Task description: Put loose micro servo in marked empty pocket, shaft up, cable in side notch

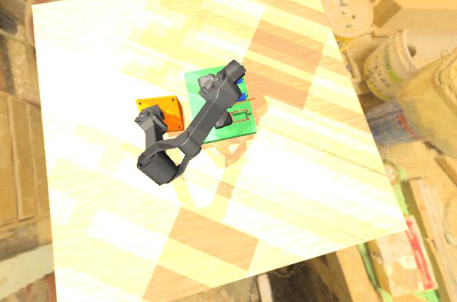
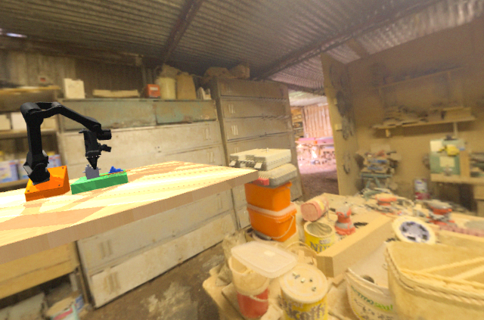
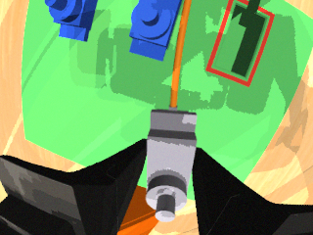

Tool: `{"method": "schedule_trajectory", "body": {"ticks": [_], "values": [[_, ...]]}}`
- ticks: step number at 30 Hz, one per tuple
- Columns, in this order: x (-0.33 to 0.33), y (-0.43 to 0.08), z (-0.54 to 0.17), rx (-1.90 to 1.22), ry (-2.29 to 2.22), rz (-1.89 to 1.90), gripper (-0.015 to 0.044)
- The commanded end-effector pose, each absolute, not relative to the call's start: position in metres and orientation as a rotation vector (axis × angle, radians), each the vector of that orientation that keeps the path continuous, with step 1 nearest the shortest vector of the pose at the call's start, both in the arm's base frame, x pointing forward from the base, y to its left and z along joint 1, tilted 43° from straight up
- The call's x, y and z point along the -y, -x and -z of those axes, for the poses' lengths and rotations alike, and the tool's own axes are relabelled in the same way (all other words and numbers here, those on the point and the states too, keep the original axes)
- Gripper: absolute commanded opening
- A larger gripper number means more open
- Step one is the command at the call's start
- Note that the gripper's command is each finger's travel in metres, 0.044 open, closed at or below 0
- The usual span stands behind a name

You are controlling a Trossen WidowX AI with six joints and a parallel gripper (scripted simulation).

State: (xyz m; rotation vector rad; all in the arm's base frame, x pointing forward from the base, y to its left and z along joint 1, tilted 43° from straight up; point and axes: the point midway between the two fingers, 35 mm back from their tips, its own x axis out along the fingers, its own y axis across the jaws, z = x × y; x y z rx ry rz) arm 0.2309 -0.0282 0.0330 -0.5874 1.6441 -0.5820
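Gripper (image 3: 171,186) closed on the grey micro servo (image 3: 170,157) by its body sides, on the green deck (image 3: 78,112) well short of the red-marked pocket (image 3: 241,41); looks light, rigid, slick plastic, trailing a floppy orange cable (image 3: 180,39)

A pale wooden table (image 1: 295,188), streaked yellow and tan, carried two things directly. The orange base block (image 1: 173,110) of the arm sat near the middle. Just to its right, with a narrow gap between them, lay the flat green deck (image 1: 221,134), farther from the table's near edge.
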Motion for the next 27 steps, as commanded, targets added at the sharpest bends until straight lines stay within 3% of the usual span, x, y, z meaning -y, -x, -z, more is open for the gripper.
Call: {"method": "schedule_trajectory", "body": {"ticks": [1, 3, 27], "values": [[0.025, -0.232, -0.036, -1.642, 0.589, 0.581, 0.0032], [0.021, -0.233, -0.041, -1.642, 0.589, 0.581, 0.0000], [0.011, -0.232, -0.058, -1.642, 0.589, 0.581, 0.0000]]}}
